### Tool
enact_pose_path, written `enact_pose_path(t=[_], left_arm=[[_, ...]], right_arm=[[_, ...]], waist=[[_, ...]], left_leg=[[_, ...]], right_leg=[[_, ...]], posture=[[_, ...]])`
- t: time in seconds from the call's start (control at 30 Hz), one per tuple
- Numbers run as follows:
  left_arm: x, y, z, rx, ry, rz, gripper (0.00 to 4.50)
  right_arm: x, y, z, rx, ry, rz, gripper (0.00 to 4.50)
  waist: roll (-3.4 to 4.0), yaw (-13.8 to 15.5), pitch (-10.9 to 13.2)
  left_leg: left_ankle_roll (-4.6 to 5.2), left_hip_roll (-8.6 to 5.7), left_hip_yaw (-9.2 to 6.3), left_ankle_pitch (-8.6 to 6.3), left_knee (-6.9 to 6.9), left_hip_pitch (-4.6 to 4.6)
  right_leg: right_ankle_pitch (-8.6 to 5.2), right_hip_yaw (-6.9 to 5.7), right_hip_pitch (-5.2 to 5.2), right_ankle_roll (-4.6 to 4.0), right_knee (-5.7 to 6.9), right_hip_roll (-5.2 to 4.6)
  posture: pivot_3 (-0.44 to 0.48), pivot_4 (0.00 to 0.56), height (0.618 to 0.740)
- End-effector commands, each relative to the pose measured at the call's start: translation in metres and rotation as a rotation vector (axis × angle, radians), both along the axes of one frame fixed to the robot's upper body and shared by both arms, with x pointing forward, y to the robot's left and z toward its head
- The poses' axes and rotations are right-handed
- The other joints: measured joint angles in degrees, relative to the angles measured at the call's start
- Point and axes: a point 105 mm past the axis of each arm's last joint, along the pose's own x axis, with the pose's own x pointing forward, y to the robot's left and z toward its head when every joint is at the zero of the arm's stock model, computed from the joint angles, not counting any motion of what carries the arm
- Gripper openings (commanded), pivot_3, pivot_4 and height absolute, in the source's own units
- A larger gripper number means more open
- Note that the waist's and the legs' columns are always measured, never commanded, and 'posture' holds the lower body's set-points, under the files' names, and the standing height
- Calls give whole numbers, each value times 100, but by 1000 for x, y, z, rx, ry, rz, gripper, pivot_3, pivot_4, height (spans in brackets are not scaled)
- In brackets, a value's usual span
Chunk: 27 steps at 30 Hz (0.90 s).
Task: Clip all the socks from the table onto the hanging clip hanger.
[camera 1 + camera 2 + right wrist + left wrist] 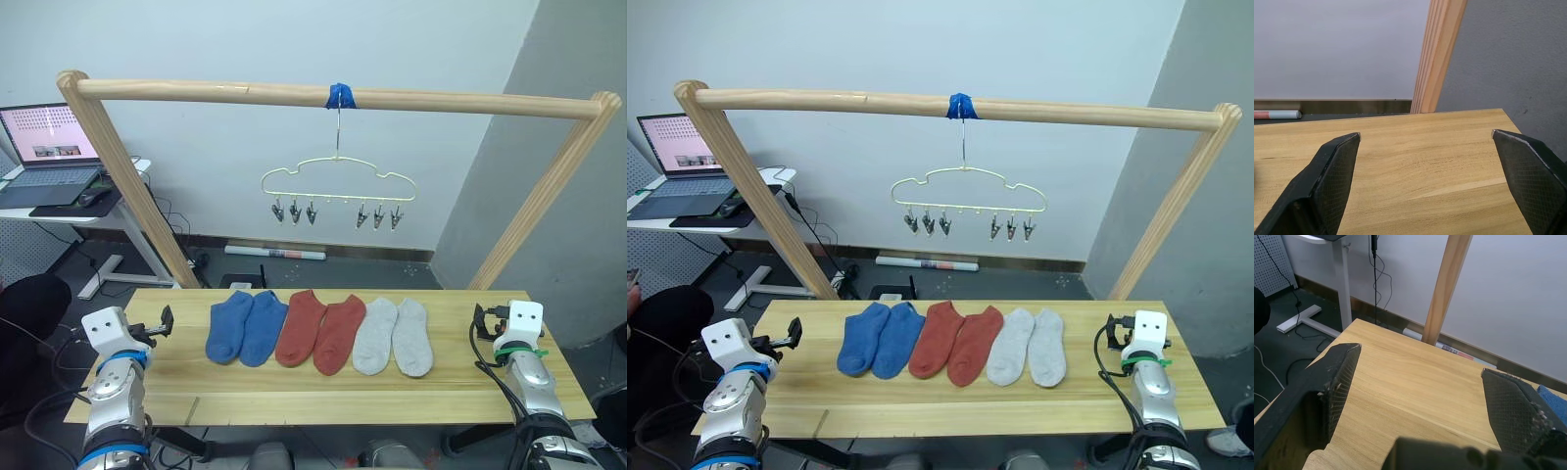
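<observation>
Socks lie in one row across the middle of the table [294, 397], six of them, toes toward the robot and cuffs toward the far edge, so each long axis runs front to back: two blue socks [245, 328] on the robot's left, two rust-red socks [320, 332] in the centre, two light grey socks [394, 336] on the right. Each pair touches or slightly overlaps its neighbour. None is clipped yet; the clip hanger [338, 181] hangs bare from the wooden rail [294, 94], above and behind the row, roughly over the red pair, its grey clips [294, 211] empty.

The left gripper [164, 323] rests at the table's left end with its fingers spread wide and nothing between them; in its wrist view a sliver of blue fabric [1552, 401] shows beside one finger, so the blue pair lies to its inner side, near but apart. The right gripper [480, 321] sits at the right end, likewise wide open and empty, with the grey pair inward of it. Judging by the gaps, each arm is about equally close to its own end sock; the left suits blue, the right grey
</observation>
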Motion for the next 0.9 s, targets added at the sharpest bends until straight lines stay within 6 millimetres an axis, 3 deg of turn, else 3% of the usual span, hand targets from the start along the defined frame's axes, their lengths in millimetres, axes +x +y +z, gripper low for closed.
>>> enact_pose_path(t=[0.03, 0.47, 0.63, 0.77, 0.9], left_arm=[[2, 8, 15, 7, -56, 20, 4472], [1, 16, 29, 33, -82, 2, 4472], [7, 2, 50, -6, -167, -97, 4472], [14, -30, 81, -20, -234, -273, 4472], [23, -79, 115, 6, -275, -480, 4472]], right_arm=[[13, -4, 24, -32, -80, 3, 4500], [14, 2, 28, -40, -91, 19, 4500], [17, 10, 40, -43, -126, 59, 4500], [24, 50, 62, 10, -164, 285, 4500], [21, 107, 98, 132, -188, 621, 4500]], waist=[[0, -1, 0], [2, 2, 1], [7, -9, 11], [24, -14, 45], [49, -14, 108]], left_leg=[[0, 0, 0, 0, 0, 0], [0, 0, 0, 0, 0, 0], [0, 1, 0, 0, -1, -1], [0, 2, 2, 0, -5, -2], [0, 4, 0, 0, -5, -2]], right_leg=[[0, 0, 0, 0, 0, 0], [-1, 0, 0, -2, 0, -1], [-2, -1, -1, -4, 0, -1], [-6, 1, -3, -8, 0, -4], [-8, 0, -2, -11, 1, -4]], posture=[[136, 16, 740], [125, 30, 740], [109, 43, 740], [88, 57, 740], [68, 72, 740]])
